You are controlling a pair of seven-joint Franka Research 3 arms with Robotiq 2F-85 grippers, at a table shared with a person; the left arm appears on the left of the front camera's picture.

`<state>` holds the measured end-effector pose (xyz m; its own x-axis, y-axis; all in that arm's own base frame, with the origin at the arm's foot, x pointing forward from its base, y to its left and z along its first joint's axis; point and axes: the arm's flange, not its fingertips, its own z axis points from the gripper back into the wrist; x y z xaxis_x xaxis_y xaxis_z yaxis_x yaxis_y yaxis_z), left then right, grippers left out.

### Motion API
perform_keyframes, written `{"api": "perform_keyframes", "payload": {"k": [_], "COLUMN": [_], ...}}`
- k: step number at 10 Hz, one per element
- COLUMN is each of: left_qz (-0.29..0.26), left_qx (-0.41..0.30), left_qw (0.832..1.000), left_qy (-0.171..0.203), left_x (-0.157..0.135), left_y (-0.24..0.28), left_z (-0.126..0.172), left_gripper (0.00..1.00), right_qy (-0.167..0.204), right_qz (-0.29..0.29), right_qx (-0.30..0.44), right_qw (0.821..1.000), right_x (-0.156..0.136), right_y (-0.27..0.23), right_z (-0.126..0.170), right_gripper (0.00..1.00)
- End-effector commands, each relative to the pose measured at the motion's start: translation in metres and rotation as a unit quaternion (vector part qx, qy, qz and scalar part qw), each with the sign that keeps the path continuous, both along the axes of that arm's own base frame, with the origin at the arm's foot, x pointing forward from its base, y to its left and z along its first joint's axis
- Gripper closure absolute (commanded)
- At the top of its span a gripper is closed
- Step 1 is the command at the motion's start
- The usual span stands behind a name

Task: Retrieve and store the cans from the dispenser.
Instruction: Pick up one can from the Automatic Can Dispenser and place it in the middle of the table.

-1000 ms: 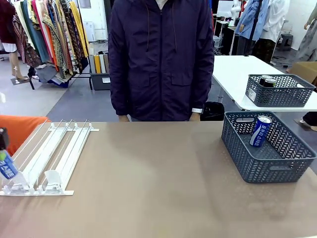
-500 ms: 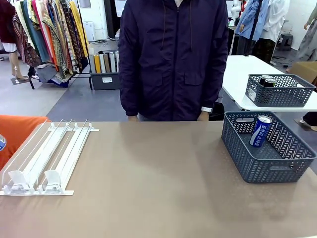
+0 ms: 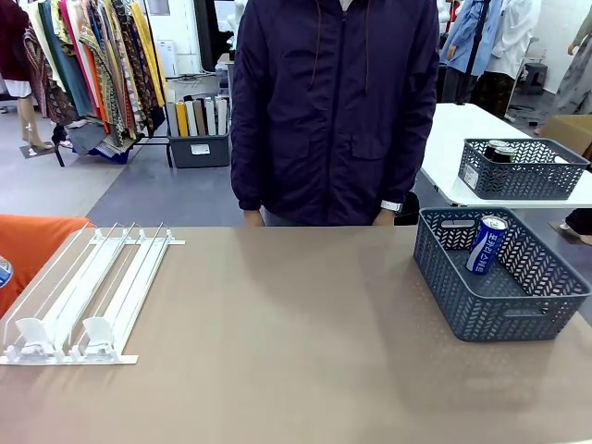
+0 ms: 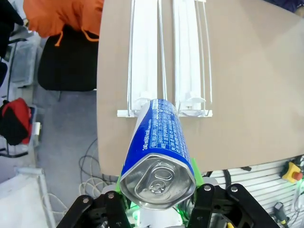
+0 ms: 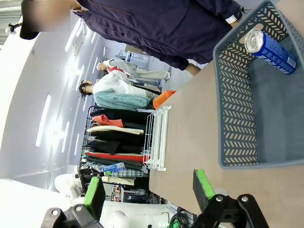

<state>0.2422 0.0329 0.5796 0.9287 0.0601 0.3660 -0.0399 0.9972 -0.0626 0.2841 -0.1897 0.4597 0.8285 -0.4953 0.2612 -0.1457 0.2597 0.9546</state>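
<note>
My left hand [image 4: 159, 209] grips a slim blue drink can with white lettering [image 4: 159, 152], long axis pointing ahead over the white plastic rail dispenser [image 4: 166, 57]. My right hand [image 5: 148, 190], fingers apart and empty, sits nearer the blue-grey mesh basket [image 5: 237, 118].

The blue can [image 4: 159, 142] is glossy printed metal with a shiny bare top. The dispenser [image 3: 88, 296] is smooth white and clear plastic on a matt tan table [image 3: 296, 351].

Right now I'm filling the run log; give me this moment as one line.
left tool: shut on blue can, lifted over rack | right tool: open, empty | basket: one can | rack lanes: empty
</note>
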Motion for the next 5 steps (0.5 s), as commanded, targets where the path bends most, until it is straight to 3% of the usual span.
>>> {"api": "perform_keyframes", "payload": {"k": [1,3,5], "left_qz": [0.005,-0.013,-0.071], "left_qx": [-0.003,-0.027,-0.005], "left_qw": [1.0,0.999,0.997], "left_qy": [-0.009,0.014,-0.018], "left_x": [0.0,0.015,0.053], "left_y": [0.001,-0.023,-0.126], "left_z": [0.004,0.006,0.021], "left_gripper": [1.0,1.0,1.0], "right_qy": [-0.006,-0.006,-0.006], "right_qz": [-0.003,-0.003,-0.003], "right_qx": [0.006,0.006,0.006], "right_qw": [1.0,1.0,1.0], "right_x": [0.0,0.0,0.0], "right_y": [0.0,0.0,0.0], "right_z": [0.003,0.003,0.003], "right_gripper": [0.0,0.0,0.0]}}
